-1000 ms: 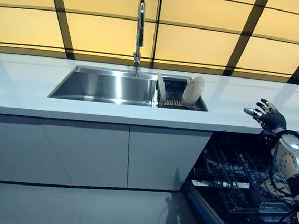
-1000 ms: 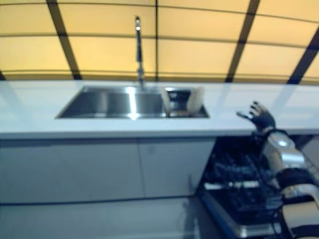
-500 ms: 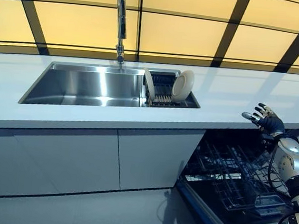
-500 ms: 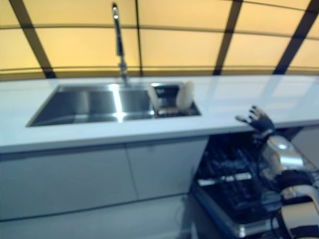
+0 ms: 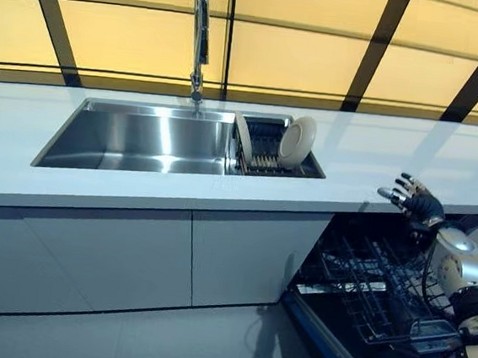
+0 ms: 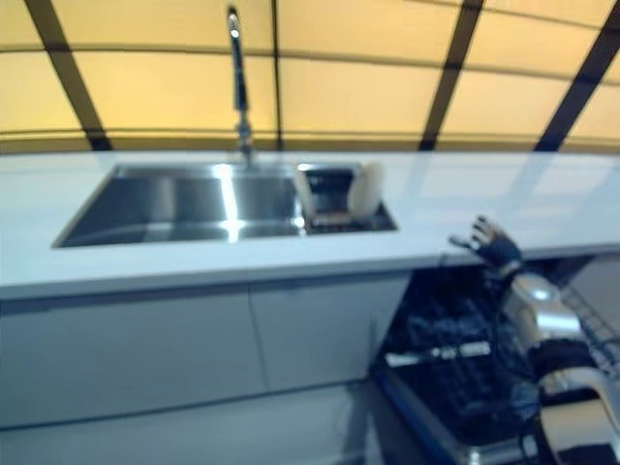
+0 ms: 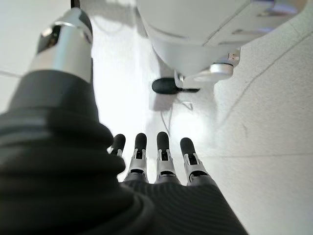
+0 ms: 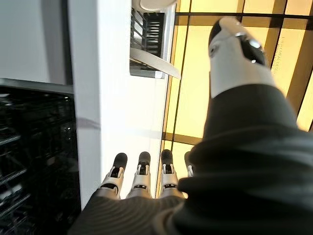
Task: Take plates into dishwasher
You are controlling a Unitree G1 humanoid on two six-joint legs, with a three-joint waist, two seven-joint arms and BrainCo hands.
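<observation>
A round cream plate (image 5: 297,142) leans upright in a dark rack (image 5: 263,152) at the right end of the sink. A second plate (image 5: 243,139) stands edge-on at the rack's left side. The dishwasher (image 5: 363,297) is open under the counter at the right, with its wire rack pulled out. My right hand (image 5: 413,202) is open and empty, raised by the counter's front edge above the dishwasher rack, well right of the plates. Its straight fingers (image 8: 142,175) also show in the right wrist view. My left hand (image 7: 161,159) is open and empty and hangs over the floor.
A steel sink basin (image 5: 141,136) with a tall faucet (image 5: 201,31) is set in the white counter (image 5: 394,152). Grey cabinet doors (image 5: 188,263) close the front below it. The lowered dishwasher door (image 5: 333,345) juts out over the floor at the lower right.
The camera has shifted, so the whole scene sits differently. My right hand stays open by the counter's edge, a little lower. The plates have not moved.
</observation>
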